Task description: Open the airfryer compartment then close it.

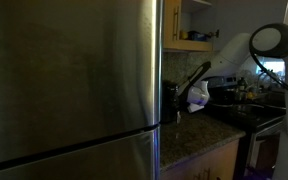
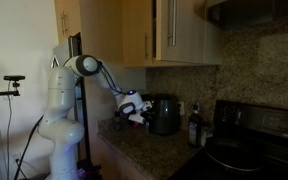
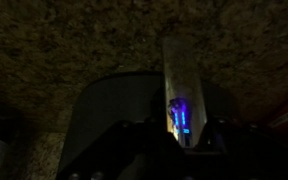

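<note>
The airfryer is sitting on the granite counter, against the backsplash and under the wooden cabinets; the gripper is closed on its handle; its jaws are only a little way apart; a blue light is glowing in the wrist view; a steel fridge is filling an exterior view.

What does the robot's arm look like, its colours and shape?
The arm is white, with bulky rounded segments and a dark round joint cap. A thinner dark section leads to the pale gripper. The wrist view shows a black housing with a small blue light.
</note>
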You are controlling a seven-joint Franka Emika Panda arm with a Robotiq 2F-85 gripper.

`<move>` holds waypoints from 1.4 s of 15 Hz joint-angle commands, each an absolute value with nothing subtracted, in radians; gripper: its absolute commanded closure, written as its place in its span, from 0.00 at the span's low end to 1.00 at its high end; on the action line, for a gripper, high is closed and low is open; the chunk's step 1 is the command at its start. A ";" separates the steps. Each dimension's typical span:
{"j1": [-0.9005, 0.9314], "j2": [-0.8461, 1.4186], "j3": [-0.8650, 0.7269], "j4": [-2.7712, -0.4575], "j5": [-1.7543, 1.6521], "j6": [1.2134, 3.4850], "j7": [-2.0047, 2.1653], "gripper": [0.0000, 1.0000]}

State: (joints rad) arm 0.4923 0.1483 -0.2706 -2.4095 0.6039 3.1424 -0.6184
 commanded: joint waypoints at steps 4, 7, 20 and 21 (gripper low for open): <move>0.618 0.154 -0.496 -2.361 0.227 2.831 -0.297 0.93; 0.406 0.115 -0.292 -2.320 0.037 2.634 -0.142 0.93; 0.150 0.201 0.013 -2.329 0.176 3.118 -0.114 0.07; 0.118 0.210 0.039 -2.335 0.130 3.155 -0.062 0.01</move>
